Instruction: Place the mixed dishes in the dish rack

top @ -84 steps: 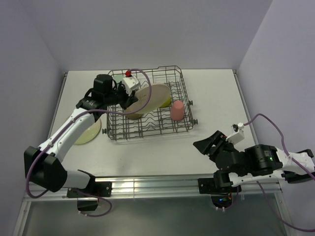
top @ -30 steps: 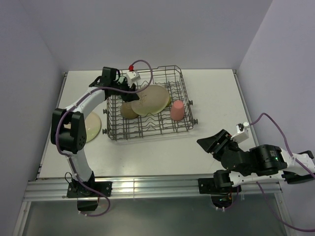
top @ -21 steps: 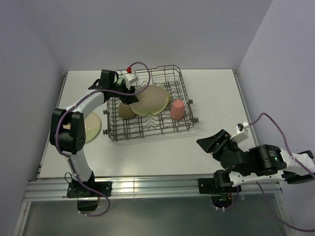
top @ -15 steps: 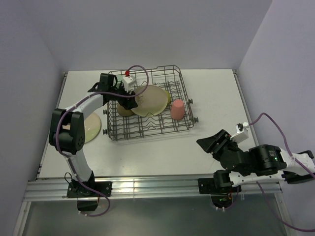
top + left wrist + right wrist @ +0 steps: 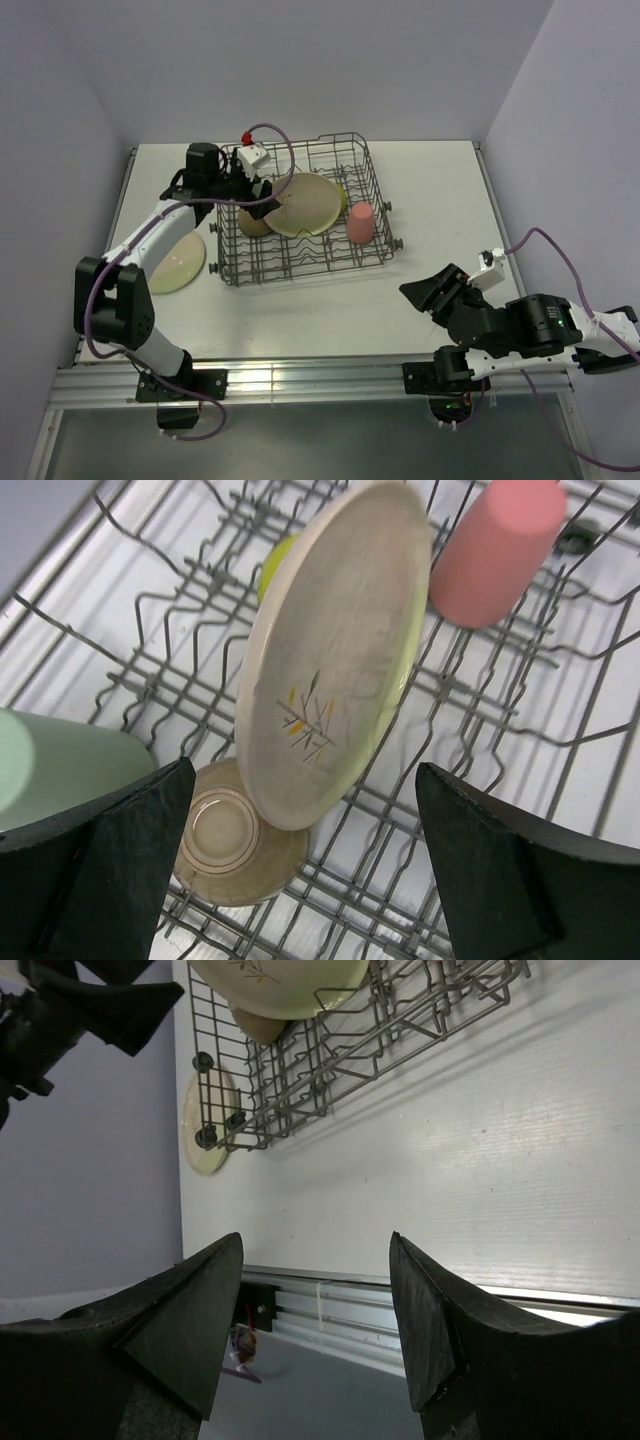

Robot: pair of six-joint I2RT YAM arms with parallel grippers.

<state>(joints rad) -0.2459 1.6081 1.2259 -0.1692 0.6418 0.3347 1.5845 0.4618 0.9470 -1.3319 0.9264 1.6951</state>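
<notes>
The grey wire dish rack stands at the middle back of the table. Inside it the larger cream plate with the leaf sprig leans on edge among the tines. An upturned beige bowl lies at its foot, and a lime-green bowl is behind it. A coral-pink cup lies to the right and a mint-green cup to the left. My left gripper hangs open over the rack's left part, holding nothing. The smaller cream plate lies on the table left of the rack. My right gripper is open and empty at the near right.
The rack and the small plate show far off in the right wrist view, with bare white tabletop between them and my right gripper. Purple walls close the table on the left, back and right. A metal rail runs along the near edge.
My left gripper has opened and let go of the large plate, but still hangs over the rack's left part. The plate now leans in the rack. The right arm has not moved.
</notes>
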